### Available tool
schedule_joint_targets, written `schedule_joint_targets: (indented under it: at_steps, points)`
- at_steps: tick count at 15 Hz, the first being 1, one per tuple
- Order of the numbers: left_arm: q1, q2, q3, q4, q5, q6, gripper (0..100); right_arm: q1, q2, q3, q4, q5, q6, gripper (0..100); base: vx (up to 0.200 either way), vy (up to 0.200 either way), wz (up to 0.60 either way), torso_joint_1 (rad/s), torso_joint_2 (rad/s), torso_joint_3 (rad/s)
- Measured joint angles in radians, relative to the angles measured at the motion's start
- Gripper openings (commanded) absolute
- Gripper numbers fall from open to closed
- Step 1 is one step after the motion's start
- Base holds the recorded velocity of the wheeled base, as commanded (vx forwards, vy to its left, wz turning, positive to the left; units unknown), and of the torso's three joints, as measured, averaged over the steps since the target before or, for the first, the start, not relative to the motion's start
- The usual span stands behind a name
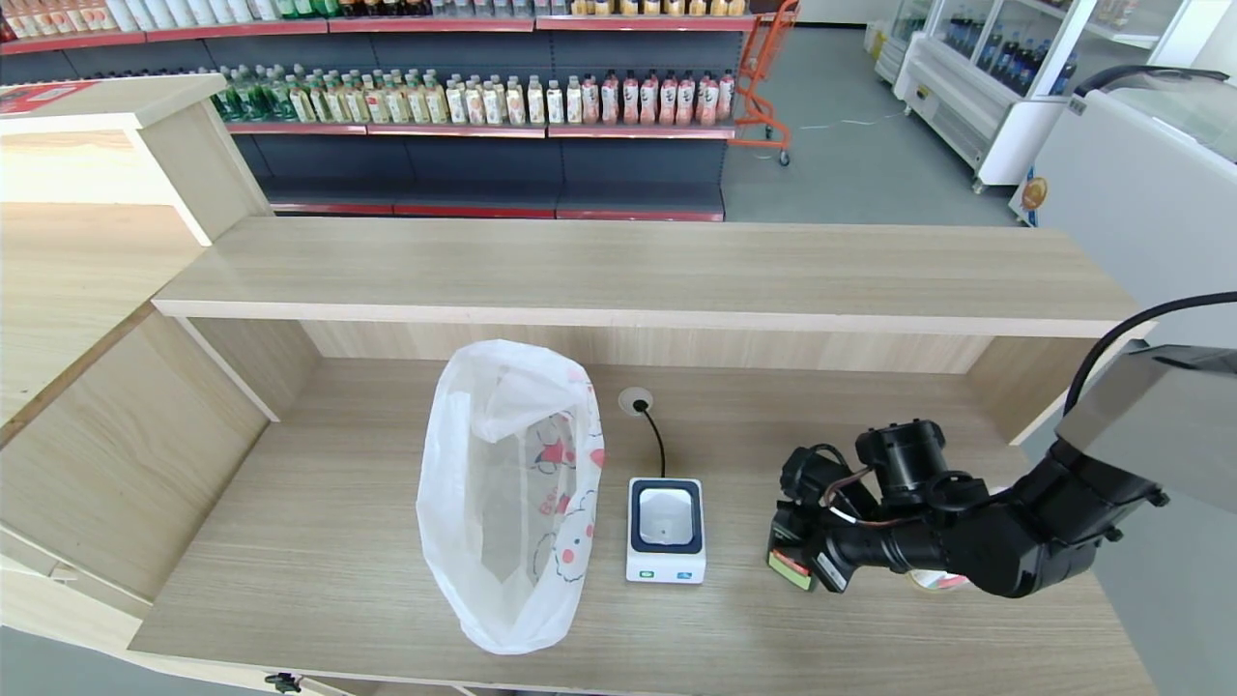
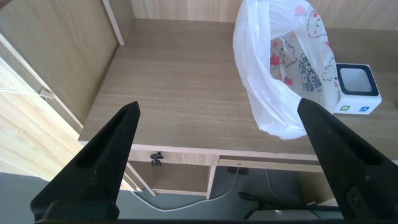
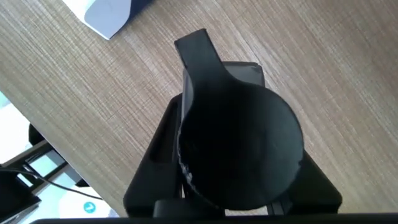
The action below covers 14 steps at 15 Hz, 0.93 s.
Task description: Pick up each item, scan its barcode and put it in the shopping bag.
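Note:
A white shopping bag with cartoon prints stands open on the wooden counter. Just right of it sits the white barcode scanner, its window facing up. My right gripper is low over the counter to the right of the scanner, shut on a dark round-topped item with a red and green label. One black finger runs along that item. My left gripper hangs open and empty off the counter's front edge, left of the bag.
A round white and red item lies on the counter, partly under my right arm. The scanner's cable runs to a hole in the counter. A raised shelf borders the back, and side panels close in both ends.

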Motion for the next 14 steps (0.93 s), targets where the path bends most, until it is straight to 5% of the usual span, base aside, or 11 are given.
schedule_joint_targets:
  at_steps: [4,7,11,14]
  points:
    - [0.0,0.0,0.0,0.0,0.0,0.0,100,-0.018,-0.139,0.123,-0.065,0.002,0.159,0,0.0,0.0,0.0,0.0,0.0,0.0]
    - [0.0,0.0,0.0,0.0,0.0,0.0,100,-0.068,-0.335,0.283,-0.131,-0.001,0.16,0,0.0,0.0,0.0,0.0,0.0,0.0]
    - [0.0,0.0,0.0,0.0,0.0,0.0,100,-0.14,-0.576,0.492,-0.277,0.009,-0.294,0,0.0,0.0,0.0,0.0,0.0,0.0]
    - [0.0,0.0,0.0,0.0,0.0,0.0,100,-0.145,-0.649,0.507,-0.302,0.268,-0.716,0,0.0,0.0,0.0,0.0,0.0,0.0]
